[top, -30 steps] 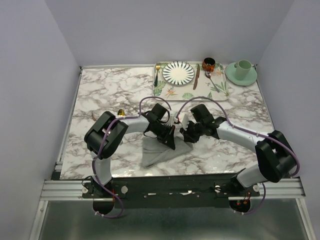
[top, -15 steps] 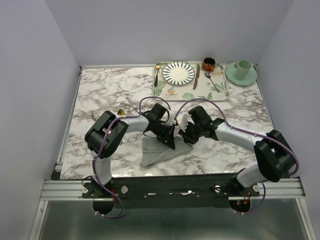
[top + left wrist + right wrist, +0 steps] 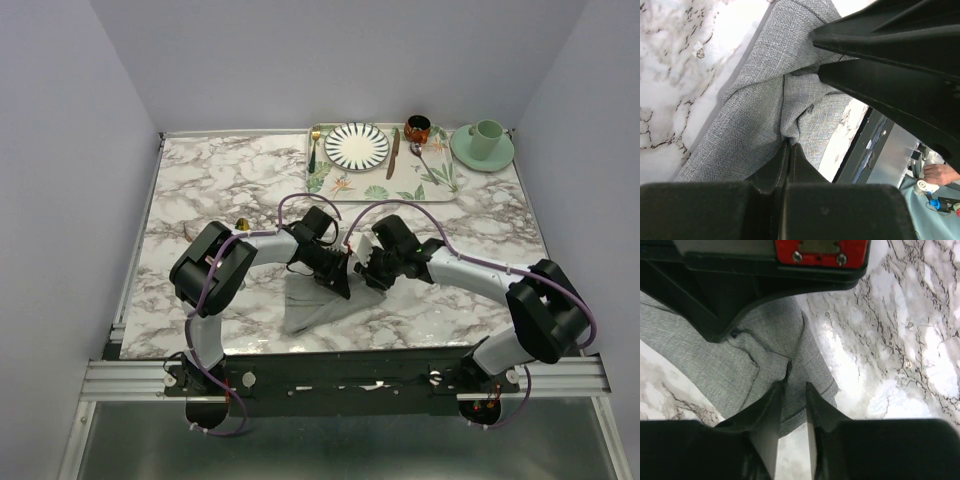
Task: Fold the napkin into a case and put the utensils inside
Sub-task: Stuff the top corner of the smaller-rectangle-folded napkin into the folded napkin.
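Grey napkin [image 3: 312,305] is pinched by left fingers [image 3: 769,176]; right fingers [image 3: 765,436] stand slightly parted, empty. The loose fold may unfurl.

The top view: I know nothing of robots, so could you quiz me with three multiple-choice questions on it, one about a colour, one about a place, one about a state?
1. What colour is the napkin?
A grey
B red
C yellow

2. Where does the striped plate stand?
A on the napkin
B on the leaf-patterned tray
C on bare marble

3. How is the left gripper?
A wide open in the air
B holding a spoon
C shut on the napkin

Answers:
1. A, the cloth is plain grey in every view.
2. B, the plate sits on the tray at the far side.
3. C, the left wrist view shows its jaws closed on a fold of cloth.
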`<state>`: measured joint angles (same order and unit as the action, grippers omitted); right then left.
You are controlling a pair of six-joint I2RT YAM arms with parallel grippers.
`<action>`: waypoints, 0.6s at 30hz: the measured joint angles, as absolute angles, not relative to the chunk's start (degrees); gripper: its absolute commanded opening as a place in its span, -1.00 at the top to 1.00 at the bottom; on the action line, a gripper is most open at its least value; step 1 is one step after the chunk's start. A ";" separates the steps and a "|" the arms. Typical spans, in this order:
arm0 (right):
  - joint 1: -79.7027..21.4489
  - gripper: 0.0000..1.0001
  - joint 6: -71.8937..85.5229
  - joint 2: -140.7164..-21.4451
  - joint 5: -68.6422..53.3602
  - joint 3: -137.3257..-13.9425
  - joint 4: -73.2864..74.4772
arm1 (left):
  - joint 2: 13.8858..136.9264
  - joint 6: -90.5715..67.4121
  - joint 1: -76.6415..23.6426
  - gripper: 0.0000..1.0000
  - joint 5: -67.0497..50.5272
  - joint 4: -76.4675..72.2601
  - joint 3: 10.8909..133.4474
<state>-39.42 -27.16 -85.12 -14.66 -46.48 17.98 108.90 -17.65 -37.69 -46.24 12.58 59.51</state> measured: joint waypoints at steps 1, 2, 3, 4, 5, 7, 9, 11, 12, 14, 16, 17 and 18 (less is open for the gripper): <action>-39.42 0.43 -27.18 -85.49 -14.24 -46.48 17.91 | 108.92 -17.65 -37.67 1.00 -46.24 12.58 59.53; -39.42 0.52 -27.38 -85.97 -13.63 -46.48 17.85 | 108.95 -17.65 -37.65 1.00 -46.28 12.58 59.53; -39.42 0.59 -27.40 -86.37 -13.21 -46.48 17.82 | 108.99 -17.65 -37.63 1.00 -46.35 12.58 59.53; -39.42 0.66 -27.51 -86.67 -12.82 -46.48 17.80 | 109.01 -17.65 -37.60 1.00 -46.44 12.58 59.55; -39.42 0.83 -27.57 -86.91 -12.47 -46.48 17.76 | 109.06 -17.65 -37.58 1.00 -46.50 12.58 59.57; -39.44 0.98 -27.53 -86.94 -11.73 -46.48 17.67 | 109.10 -17.67 -37.56 1.00 -46.57 12.58 59.57; -39.44 0.99 -27.42 -86.89 -11.14 -46.48 17.61 | 109.12 -17.67 -37.52 1.00 -46.59 12.58 59.57; -39.44 0.99 -27.07 -86.72 -10.85 -46.48 17.61 | 109.21 -17.67 -37.50 1.00 -46.72 12.58 59.59; -39.44 0.99 -27.00 -86.39 -10.68 -46.48 17.63 | 109.23 -17.67 -37.50 1.00 -46.76 12.58 59.64; -39.44 0.99 -26.79 -85.60 -10.46 -46.48 17.65 | 109.32 -17.67 -37.50 1.00 -46.83 12.62 59.72; -39.44 0.99 -26.50 -84.60 -10.39 -46.50 17.65 | 109.45 -17.65 -37.47 1.00 -46.87 12.84 59.94; -39.44 0.99 -26.44 -84.16 -10.39 -46.50 17.65 | 109.58 -17.63 -37.47 1.00 -46.87 12.97 60.16; -39.44 0.99 -26.37 -83.74 -10.39 -46.50 17.65 | 109.73 -17.63 -37.47 1.00 -46.87 12.97 60.40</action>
